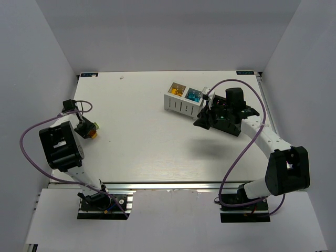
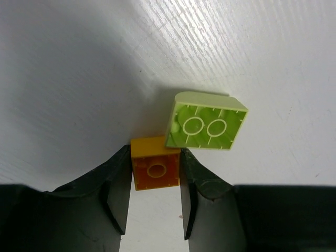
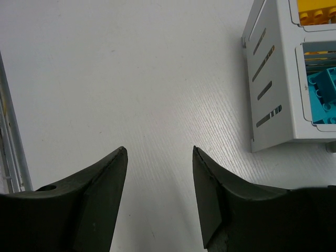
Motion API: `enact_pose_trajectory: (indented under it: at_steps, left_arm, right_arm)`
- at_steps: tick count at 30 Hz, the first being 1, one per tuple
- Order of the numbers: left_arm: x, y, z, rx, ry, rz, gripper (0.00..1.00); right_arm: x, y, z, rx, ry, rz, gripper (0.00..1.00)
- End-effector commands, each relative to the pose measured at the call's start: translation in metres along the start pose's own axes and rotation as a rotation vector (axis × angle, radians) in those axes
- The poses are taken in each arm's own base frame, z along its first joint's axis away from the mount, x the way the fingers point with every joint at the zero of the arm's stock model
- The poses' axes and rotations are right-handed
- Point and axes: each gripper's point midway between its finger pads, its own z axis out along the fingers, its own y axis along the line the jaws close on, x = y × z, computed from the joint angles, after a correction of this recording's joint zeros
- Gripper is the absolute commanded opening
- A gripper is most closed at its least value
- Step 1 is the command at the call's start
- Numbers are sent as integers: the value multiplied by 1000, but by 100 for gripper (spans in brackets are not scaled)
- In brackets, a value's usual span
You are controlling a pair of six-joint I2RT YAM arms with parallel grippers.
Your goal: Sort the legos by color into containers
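Jaws of the left gripper [image 2: 155, 157] pinch an orange brick [image 2: 156, 169] at the left side of the table [image 1: 147, 147]. A lime green brick [image 2: 206, 122] touches its far edge. We see the hollow undersides of both. Right gripper [image 3: 159, 152] is spread wide with nothing between its fingers, just beside the white container [image 3: 273, 79] at far right. We note orange legos [image 3: 315, 13] in one compartment and cyan legos [image 3: 325, 94] in the other.
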Motion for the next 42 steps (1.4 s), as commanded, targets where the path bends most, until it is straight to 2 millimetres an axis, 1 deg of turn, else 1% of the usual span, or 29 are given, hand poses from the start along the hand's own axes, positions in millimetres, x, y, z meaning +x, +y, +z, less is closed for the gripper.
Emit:
enact_pose_trajectory:
  at_steps: [1,4,7,8,10,11,12,13,14,15,16,17,18,19,20,21,22,24,25,27,28,30,31,32,34,35,36,38,42]
  left_arm:
    - [7,-5,-12,62,-3,-2,26]
    - [18,-13,-20,126,25,-10,18]
    - [38,-25,-38,198,35,2,13]
    - [48,-30,-49,231,21,19,12]
    - [60,-41,-61,288,23,16,10]
    - [69,-52,-73,335,10,27,10]
    - [73,-59,-80,364,4,34,9]
    - [83,-71,-88,399,9,62,9]
    - [85,-80,-95,430,-3,58,9]
    - [87,-89,-107,467,-22,69,9]
    - [89,-97,-113,493,-30,77,9]
    - [94,-112,-122,543,-40,102,9]
    - [92,-122,-132,577,-54,96,9]
    - [102,-152,-153,667,-67,147,9]
    - [102,-153,-153,668,-66,145,9]
    - [103,-160,-159,690,-70,157,9]
    - [105,-177,-171,736,-80,188,9]
    - [108,-193,-180,773,-90,210,9]
    - [111,-208,-193,817,-99,237,9]
    - [116,-223,-196,837,-99,268,9]
    - [123,-233,-202,864,-99,295,9]
    - [124,-252,-207,890,-109,329,9]
    - [131,-260,-210,904,-103,355,9]
    - [130,-272,-211,912,-109,374,9]
    - [136,-286,-215,929,-113,409,9]
    - [132,-297,-225,954,-136,424,9]
    - [135,-304,-218,947,-125,437,9]
    - [136,-317,-219,959,-136,463,9]
    - [138,-350,-220,996,-153,498,10]
  right_arm:
    - [-22,-4,-1,5,-39,-46,58]
    - [-23,-4,-1,6,-41,-49,58]
    - [-24,-5,-2,13,-46,-51,58]
    - [-25,-6,-3,18,-47,-50,57]
    - [-25,-6,-3,20,-48,-48,53]
    - [-26,-6,-3,21,-50,-47,51]
    - [-26,-5,-3,20,-51,-47,47]
    - [-26,-5,-3,19,-50,-44,44]
    - [-27,-5,-3,18,-54,-46,41]
    - [-27,-4,-3,15,-55,-43,33]
    - [-28,-4,-3,15,-56,-42,28]
    - [-27,-3,-3,14,-56,-38,21]
    - [-28,-4,-3,16,-62,-35,9]
    - [-28,-3,-3,17,-66,-27,0]
    - [-28,-3,-3,17,-66,-27,0]
    - [-28,-3,-3,20,-66,-21,0]
    - [-28,-2,-3,21,-67,-17,0]
    - [-29,-2,-5,25,-72,-19,0]
    - [-30,-3,-5,30,-71,-15,0]
    - [-32,-3,-7,38,-75,-20,0]
    - [-32,-3,-7,39,-76,-22,0]
    - [-34,-3,-9,50,-80,-27,0]
    - [-33,-3,-9,53,-78,-24,0]
    - [-33,-2,-10,55,-77,-24,0]
    - [-32,-2,-12,63,-76,-24,0]
    - [-32,-2,-12,65,-76,-25,0]
    - [-32,-2,-13,68,-77,-26,0]
    - [-32,-1,-14,73,-76,-27,0]
    - [-32,-1,-17,81,-79,-25,0]
